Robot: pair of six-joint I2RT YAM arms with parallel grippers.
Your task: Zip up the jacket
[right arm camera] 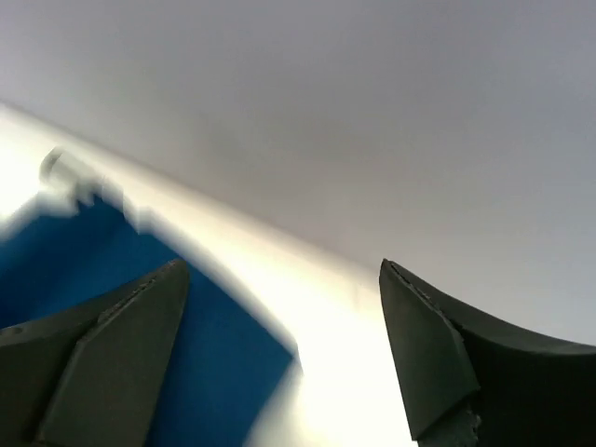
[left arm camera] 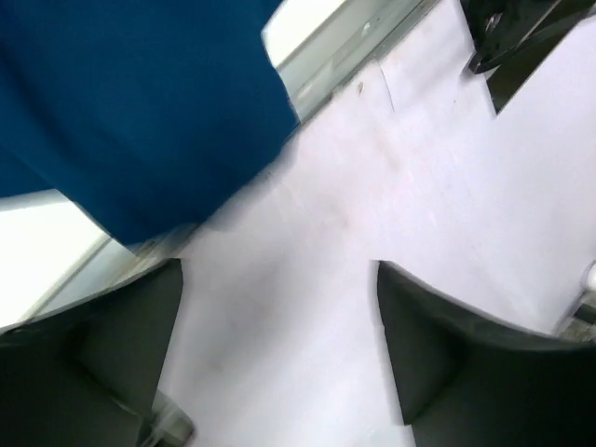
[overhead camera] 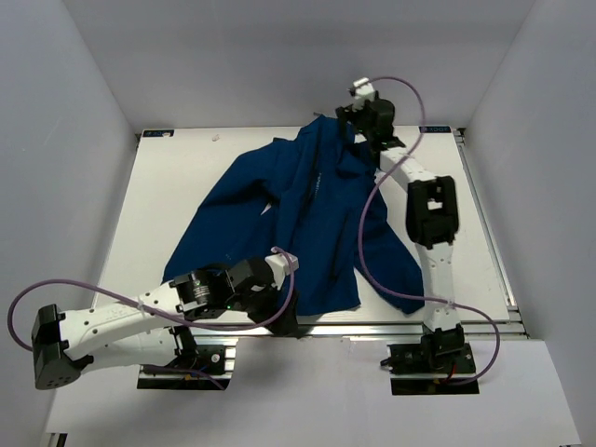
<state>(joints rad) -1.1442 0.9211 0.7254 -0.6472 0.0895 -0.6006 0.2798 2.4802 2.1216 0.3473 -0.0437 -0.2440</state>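
Note:
The royal-blue jacket (overhead camera: 298, 219) lies spread on the white table (overhead camera: 177, 186), collar at the far side and hem at the near edge. A dark zipper line (overhead camera: 331, 256) runs down its middle. My left gripper (overhead camera: 289, 323) is open and empty at the near hem. In the left wrist view (left arm camera: 279, 279) its jaws stand wide apart over bare surface, with the jacket hem (left arm camera: 140, 102) at upper left. My right gripper (overhead camera: 350, 123) is open at the collar. In the right wrist view (right arm camera: 284, 275) blurred blue fabric (right arm camera: 223, 363) lies beside the left finger, not gripped.
A metal rail (overhead camera: 419, 323) runs along the table's near edge, also seen in the left wrist view (left arm camera: 345, 47). Grey walls enclose the left, far and right sides. The right arm's purple cable (overhead camera: 365, 233) hangs over the jacket's right side. The right arm's base mount (left arm camera: 521, 37) shows in the left wrist view.

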